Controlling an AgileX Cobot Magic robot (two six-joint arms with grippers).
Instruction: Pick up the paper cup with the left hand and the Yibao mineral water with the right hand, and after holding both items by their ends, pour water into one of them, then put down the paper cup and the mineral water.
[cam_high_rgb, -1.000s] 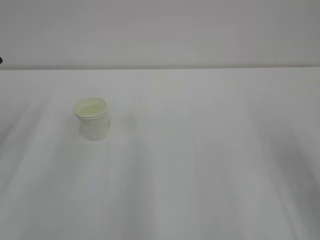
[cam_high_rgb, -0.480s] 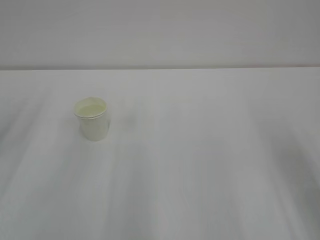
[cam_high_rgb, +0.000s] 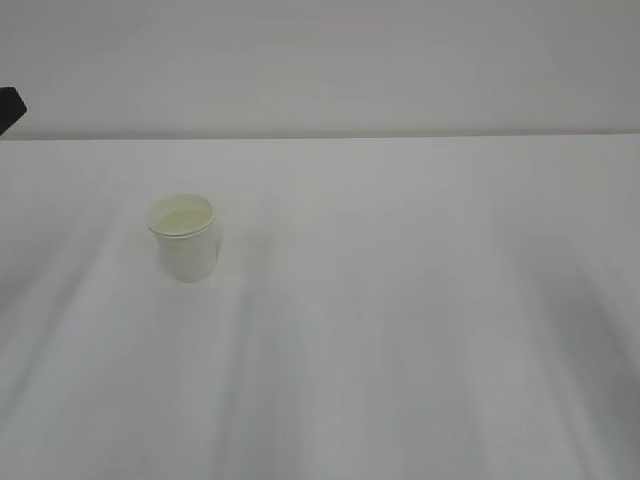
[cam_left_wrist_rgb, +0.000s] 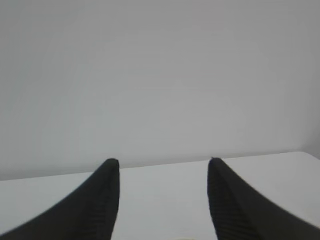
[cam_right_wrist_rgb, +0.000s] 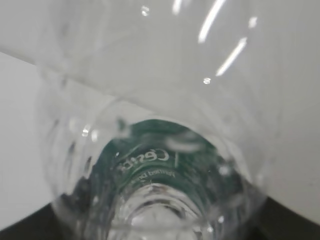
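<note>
One wide white surface carries only the paper cup, upright at its left and touched by nothing. Pressed against the right wrist camera, the Yibao mineral water fills that view; I cannot tell how the right hand's jaws stand. The left hand has its jaws spread, empty. Closing too hard could crush the cup; a skewed approach could topple it.

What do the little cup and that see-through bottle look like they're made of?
The paper cup looks like matte, cream-white paper, judging by its rolled rim. The Yibao mineral water bottle seems thin clear glossy plastic: bright glints, and its green label shows through.
</note>
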